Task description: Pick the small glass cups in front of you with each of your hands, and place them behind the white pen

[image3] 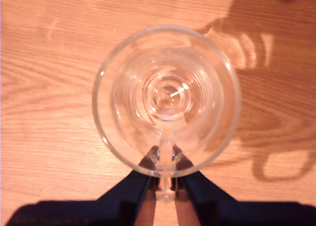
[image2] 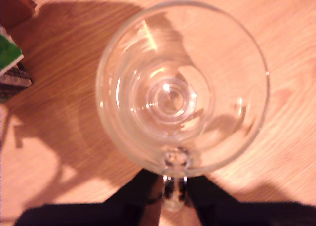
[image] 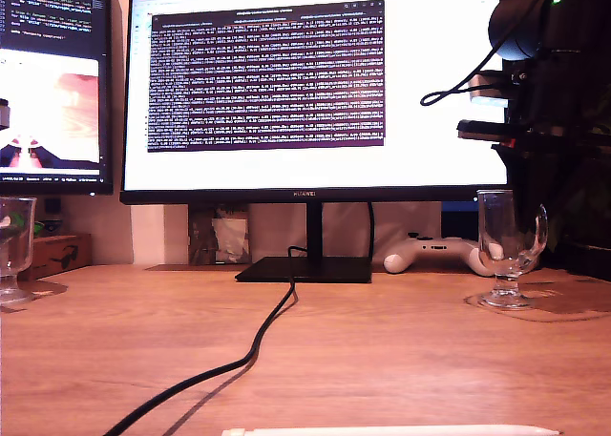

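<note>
Exterior view shows two glass cups standing upright on the wooden desk (image: 382, 341): one cup (image: 14, 250) at that view's left edge, the other cup (image: 508, 245) at its right, near a white game controller (image: 434, 255). A white pen (image: 391, 430) lies along the bottom edge, in front of the monitor (image: 310, 88) and black cable (image: 258, 345). My first gripper (image2: 173, 196) has its dark fingers closed on one cup's handle (image2: 174, 186). My second gripper (image3: 165, 189) likewise pinches its cup's handle (image3: 165, 176).
</note>
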`<state>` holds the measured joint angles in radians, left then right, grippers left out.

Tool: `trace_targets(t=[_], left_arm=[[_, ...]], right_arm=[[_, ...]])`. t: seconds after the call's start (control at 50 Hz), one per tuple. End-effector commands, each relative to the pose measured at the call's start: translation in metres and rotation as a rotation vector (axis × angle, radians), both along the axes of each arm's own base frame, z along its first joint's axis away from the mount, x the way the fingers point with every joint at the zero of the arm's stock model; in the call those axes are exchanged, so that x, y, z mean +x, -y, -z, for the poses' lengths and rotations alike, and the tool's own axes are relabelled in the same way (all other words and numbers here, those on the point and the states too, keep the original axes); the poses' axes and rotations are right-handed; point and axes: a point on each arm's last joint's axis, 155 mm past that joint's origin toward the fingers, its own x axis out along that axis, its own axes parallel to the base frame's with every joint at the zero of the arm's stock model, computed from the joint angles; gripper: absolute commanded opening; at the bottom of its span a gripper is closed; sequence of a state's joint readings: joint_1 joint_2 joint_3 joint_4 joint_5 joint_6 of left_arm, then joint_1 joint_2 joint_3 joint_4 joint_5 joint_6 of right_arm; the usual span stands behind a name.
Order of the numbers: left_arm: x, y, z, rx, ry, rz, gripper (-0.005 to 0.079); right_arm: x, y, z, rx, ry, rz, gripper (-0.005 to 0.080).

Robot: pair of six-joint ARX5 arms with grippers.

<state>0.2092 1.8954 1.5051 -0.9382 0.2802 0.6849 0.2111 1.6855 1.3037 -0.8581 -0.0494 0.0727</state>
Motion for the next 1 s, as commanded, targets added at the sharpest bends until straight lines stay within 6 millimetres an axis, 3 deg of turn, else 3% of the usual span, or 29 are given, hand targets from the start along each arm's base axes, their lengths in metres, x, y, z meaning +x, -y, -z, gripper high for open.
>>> trace_targets(t=[0.0, 0.32, 0.76, 0.98], left_arm=[[0.0, 0.005, 0.001, -0.013, -0.01, 0.002, -0.0024], [-0.002, 0.019, -0.013, -0.018, -0.004, 0.011, -0.0024], [-0.007, 0.04, -0.07, -0.006, 0.125, 0.046, -0.0024], [-0.017, 0.054, -0.073, -0.035, 0.102, 0.066, -0.0024]], right_arm=[[0.002, -0.005, -0.003, 0.008, 0.01, -0.007, -0.0013], [-0.001, -0.014, -0.008, 0.034, 0.014, -0.027, -0.0013], [-0.013, -0.027, -0.054, 0.115, 0.11, -0.09, -0.0013], [-0.02, -0.029, -0.064, 0.118, 0.124, -0.105, -0.0013]])
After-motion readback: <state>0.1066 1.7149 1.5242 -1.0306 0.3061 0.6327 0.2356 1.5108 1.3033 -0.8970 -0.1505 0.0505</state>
